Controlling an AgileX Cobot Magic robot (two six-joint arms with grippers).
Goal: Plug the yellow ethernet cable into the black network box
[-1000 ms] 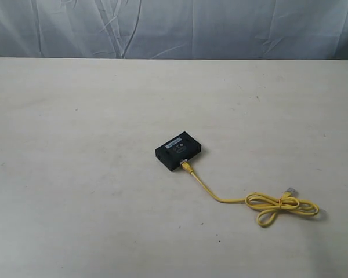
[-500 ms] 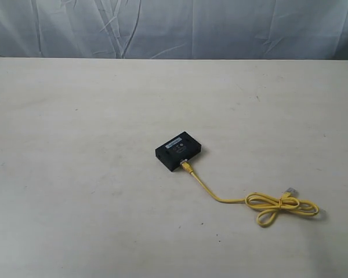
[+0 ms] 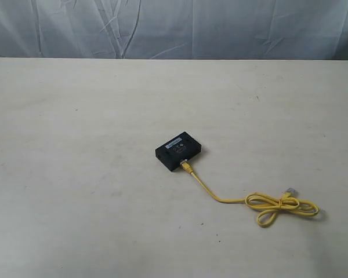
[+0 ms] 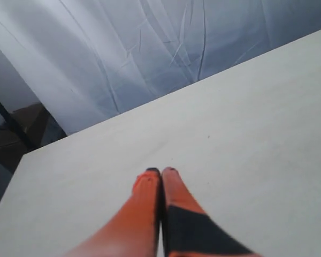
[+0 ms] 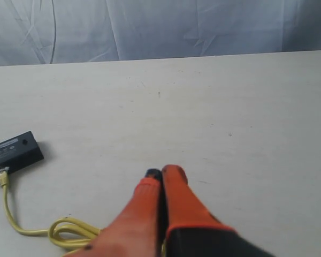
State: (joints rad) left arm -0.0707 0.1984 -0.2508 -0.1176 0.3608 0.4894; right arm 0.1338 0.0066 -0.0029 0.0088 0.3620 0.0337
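The black network box lies flat near the middle of the table. The yellow ethernet cable has one plug seated in the box's near side. From there it runs to a knotted loop, with its free clear plug lying beside the loop. Neither arm shows in the exterior view. In the right wrist view my right gripper is shut and empty, raised above the table, with the box and the cable off to one side. My left gripper is shut over bare table.
The pale table ends at a far edge, behind which hangs a creased blue-grey cloth backdrop. In the left wrist view a table corner and a dark frame show beyond it.
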